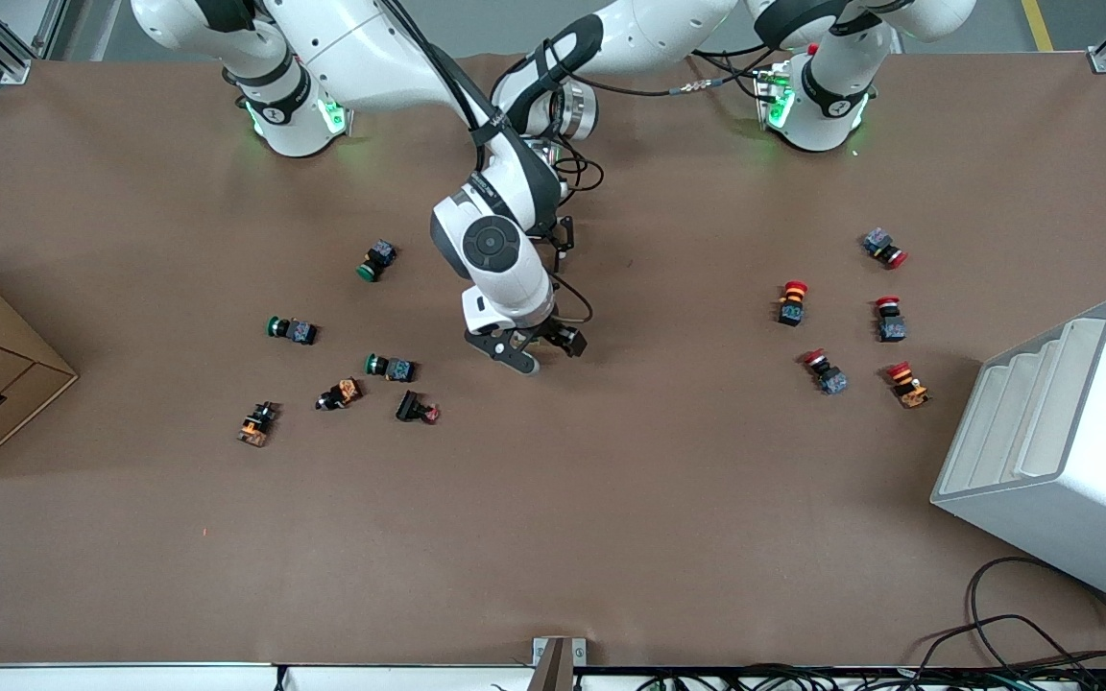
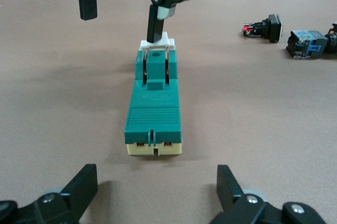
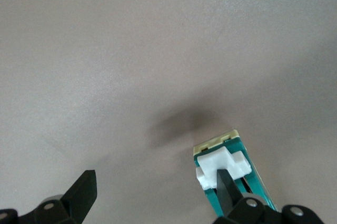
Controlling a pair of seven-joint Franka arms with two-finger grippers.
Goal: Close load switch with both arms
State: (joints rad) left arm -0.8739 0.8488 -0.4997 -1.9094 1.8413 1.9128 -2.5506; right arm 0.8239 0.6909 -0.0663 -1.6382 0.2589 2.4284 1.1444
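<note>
Load switch flat on brown table; left end effector, right end effector both spread wide, empty.

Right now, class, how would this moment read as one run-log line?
load switch: flat on table | right pincer: open, one finger on white lever tab | left pincer: open, low before switch, not touching

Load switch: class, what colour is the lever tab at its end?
White, on the green load switch; the lever tab shows best in the left wrist view.
</note>
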